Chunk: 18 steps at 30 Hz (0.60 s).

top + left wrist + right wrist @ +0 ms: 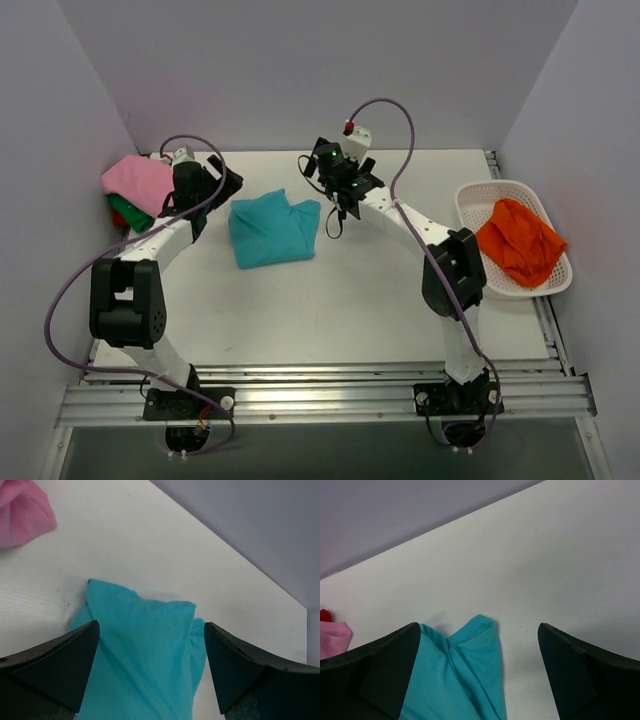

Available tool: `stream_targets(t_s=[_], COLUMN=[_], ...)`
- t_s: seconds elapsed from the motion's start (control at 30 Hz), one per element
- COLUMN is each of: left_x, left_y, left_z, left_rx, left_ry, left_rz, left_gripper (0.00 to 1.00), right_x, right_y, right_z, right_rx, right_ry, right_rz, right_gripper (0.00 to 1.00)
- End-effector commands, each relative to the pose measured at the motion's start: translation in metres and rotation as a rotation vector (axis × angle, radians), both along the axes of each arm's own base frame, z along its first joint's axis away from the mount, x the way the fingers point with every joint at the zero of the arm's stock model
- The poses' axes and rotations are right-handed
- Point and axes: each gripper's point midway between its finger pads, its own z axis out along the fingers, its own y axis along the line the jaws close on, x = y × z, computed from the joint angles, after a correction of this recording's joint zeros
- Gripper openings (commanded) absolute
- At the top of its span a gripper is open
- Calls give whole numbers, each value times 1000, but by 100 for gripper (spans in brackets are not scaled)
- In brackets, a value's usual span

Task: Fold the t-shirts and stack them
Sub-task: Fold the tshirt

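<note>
The table point(380, 300) carries a folded teal shirt point(272, 231) near its middle, a pile of shirts point(135, 190) (pink on top) at the far left corner, and a white basket point(497, 185) at the right edge.

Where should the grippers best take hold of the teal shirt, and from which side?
Probably at its two far corners: the teal shirt lies flat and folded, so only edges offer something to pinch. The left gripper could come down on the left corner, the right gripper on the right one, where a fold sticks out. Both are open.
</note>
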Motion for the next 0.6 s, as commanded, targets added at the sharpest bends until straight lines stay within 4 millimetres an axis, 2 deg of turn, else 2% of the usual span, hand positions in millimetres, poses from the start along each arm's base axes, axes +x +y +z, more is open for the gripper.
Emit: stream_targets(t_s=[0.0, 0.07, 0.1, 0.13, 0.17, 0.2, 0.23, 0.27, 0.3, 0.37, 0.4, 0.57], left_x=[-14, -19, -20, -23, -24, -25, -29, -30, -30, -31, -31, -31], left_y=[-3, -2, -1, -1, -1, -2, -3, -4, -4, -3, -3, -4], left_z=[10, 5, 6, -1, -1, 0, -5, -6, -4, -6, -5, -2], left_rx=[-36, -28, -28, -27, -30, -34, -37, -41, -42, -38, -31, -26], left_ry=[-73, -63, -68, -56, -68, -75, -70, -73, -85, -81, -83, -93], left_rz=[-19, -17, -16, -17, -16, -18, -20, -25, -26, -27, -30, -40], left_gripper=[94, 94, 94, 94, 94, 94, 94, 94, 94, 94, 94, 94], right_x=[17, 23, 23, 29, 33, 34, 36, 37, 39, 43, 44, 50], right_y=[45, 59, 69, 79, 89, 101, 112, 117, 121, 128, 130, 137], right_z=[-39, -45, -61, -54, -55, -68, -63, -66, -80, -77, -85, -93], right_rx=[-28, -13, -10, 9, 23, 28, 39, 26, 10, 7, 5, 23], right_ry=[50, 47, 72, 39, 19, 32, 9, 3, 18, 9, 16, 15], right_rz=[147, 180, 214, 238, 267, 317, 344, 361, 369, 381, 383, 398], right_gripper=[98, 98, 98, 98, 97, 97, 97, 98, 98, 97, 98, 97])
